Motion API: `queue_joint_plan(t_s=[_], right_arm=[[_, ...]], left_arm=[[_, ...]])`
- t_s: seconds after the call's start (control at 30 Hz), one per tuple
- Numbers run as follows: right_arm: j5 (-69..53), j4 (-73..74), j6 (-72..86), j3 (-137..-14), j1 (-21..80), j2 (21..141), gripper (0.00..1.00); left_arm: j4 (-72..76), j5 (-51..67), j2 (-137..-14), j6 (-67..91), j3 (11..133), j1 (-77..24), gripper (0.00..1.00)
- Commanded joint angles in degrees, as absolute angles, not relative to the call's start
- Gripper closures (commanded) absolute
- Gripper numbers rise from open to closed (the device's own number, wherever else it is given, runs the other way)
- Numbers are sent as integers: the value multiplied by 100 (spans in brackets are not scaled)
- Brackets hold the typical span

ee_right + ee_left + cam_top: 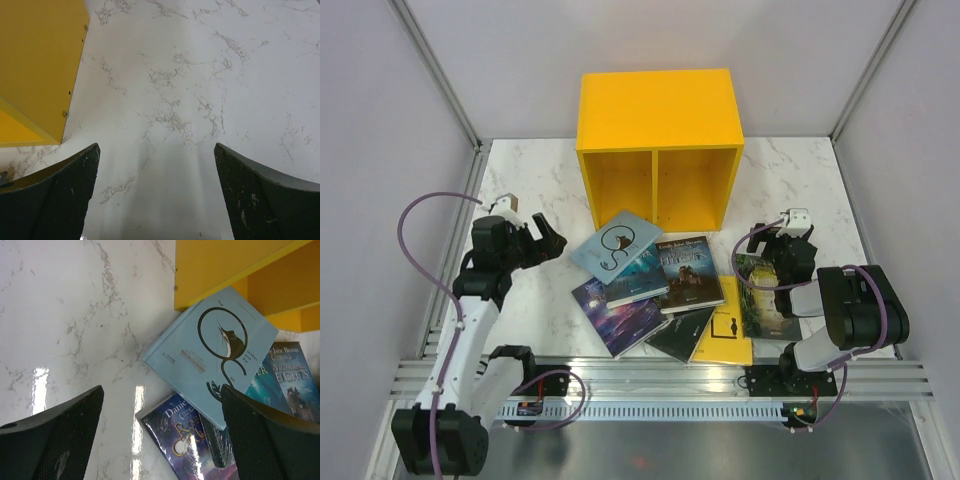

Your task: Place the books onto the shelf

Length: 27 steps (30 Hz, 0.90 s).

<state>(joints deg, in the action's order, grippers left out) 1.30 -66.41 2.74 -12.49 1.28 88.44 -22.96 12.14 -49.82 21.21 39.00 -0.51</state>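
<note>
Glossy thin books point(660, 290) overlap flat on the tabletop point(520, 180) — probably light, slippery, bendy; pinch an overhanging edge — left fingers point(55, 440), right fingers point(50, 200) spread, empty.

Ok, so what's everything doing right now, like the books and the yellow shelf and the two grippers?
Shelf: upright, both compartments empty.
Books: lying flat in an overlapping pile on the table, none shelved yet.
Light blue marlin book: face up, on top of the pile.
Left gripper: open, holding nothing.
Right gripper: open, holding nothing, over bare table.
</note>
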Motion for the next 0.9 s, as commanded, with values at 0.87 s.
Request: queue_joint_plan(t_s=[0.87], right_arm=[[2072,3919,4747,-3859,290,3235,2]], left_arm=[[-3973,2169,-4578,3681,4290,-79,0]])
